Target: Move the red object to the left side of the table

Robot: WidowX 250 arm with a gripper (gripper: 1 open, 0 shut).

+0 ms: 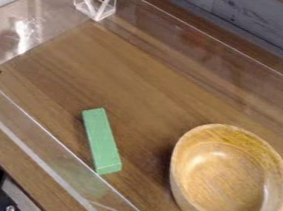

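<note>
The red object is out of view in the camera view, and so is my gripper; both have gone past the top edge of the picture. The gripper is shut, as it was when it last showed with the red object in it. The brown wood-grain table (161, 85) lies below, with low clear acrylic walls around it. Its left side (37, 56) is bare wood.
A green rectangular block (100, 139) lies near the front wall, left of centre. A wooden bowl (231, 179) stands at the front right. A clear acrylic corner piece (93, 1) sticks up at the back left.
</note>
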